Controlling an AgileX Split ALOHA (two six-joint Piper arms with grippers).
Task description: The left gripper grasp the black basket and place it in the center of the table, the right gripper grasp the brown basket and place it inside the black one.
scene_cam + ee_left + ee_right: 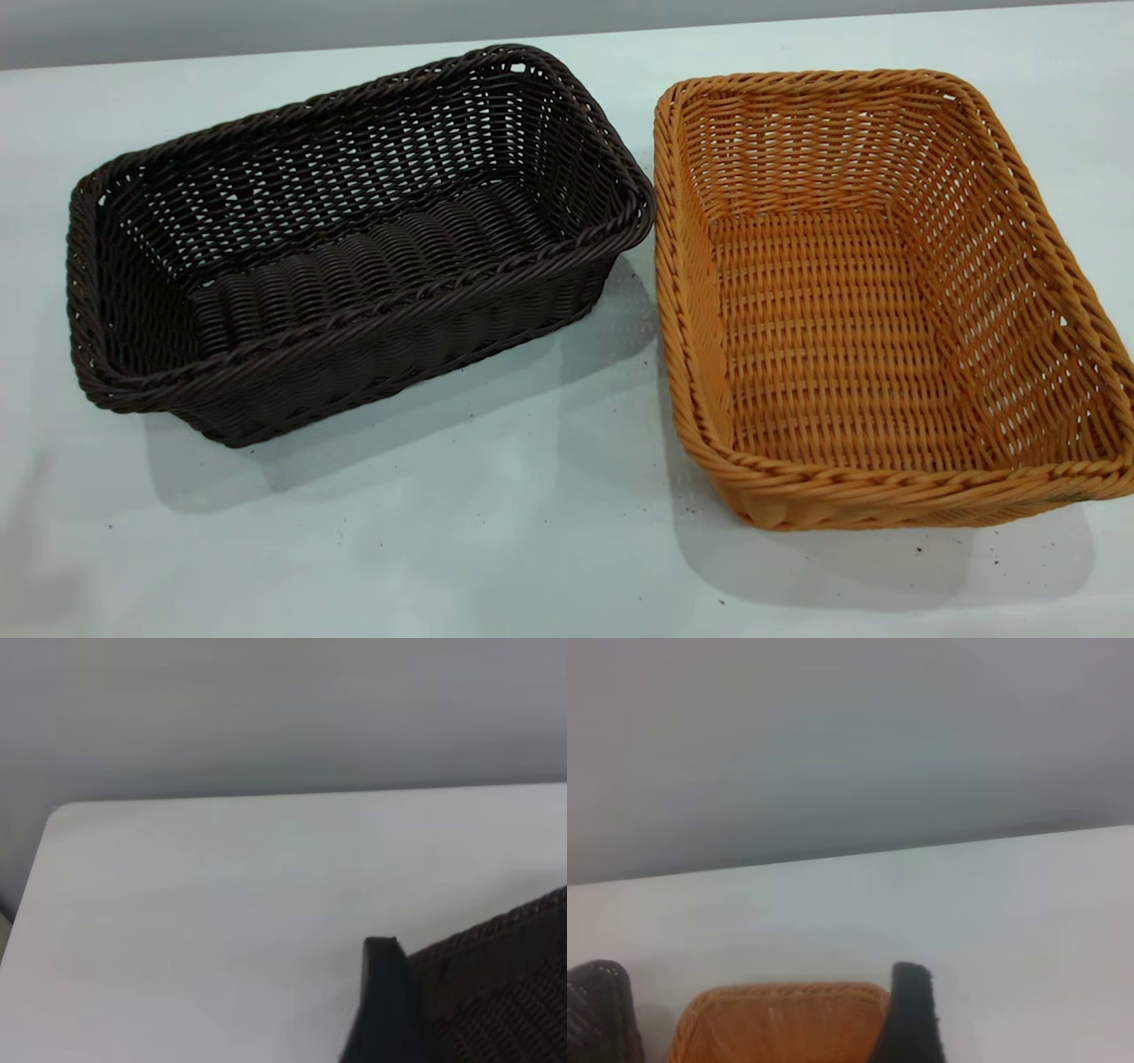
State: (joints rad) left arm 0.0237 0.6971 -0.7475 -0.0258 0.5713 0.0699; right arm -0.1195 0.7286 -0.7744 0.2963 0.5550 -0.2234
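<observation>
The black basket (pixel 354 239) sits on the left half of the table (pixel 532 549), turned at an angle, and looks empty. Just to its right the brown basket (pixel 877 301) also stands upright and looks empty, their rims almost touching. Neither gripper appears in the exterior view. In the left wrist view a dark part of my left gripper (pixel 383 1001) shows beside the black basket's rim (pixel 505 992). In the right wrist view a dark part of my right gripper (pixel 911 1014) shows by the brown basket's rim (pixel 780 1019), with the black basket (pixel 598 1014) farther off.
The table's far edge (pixel 567 35) runs behind both baskets, with a grey wall beyond. Bare tabletop with small dark specks (pixel 691 509) lies in front of the baskets. A table corner (pixel 58 811) shows in the left wrist view.
</observation>
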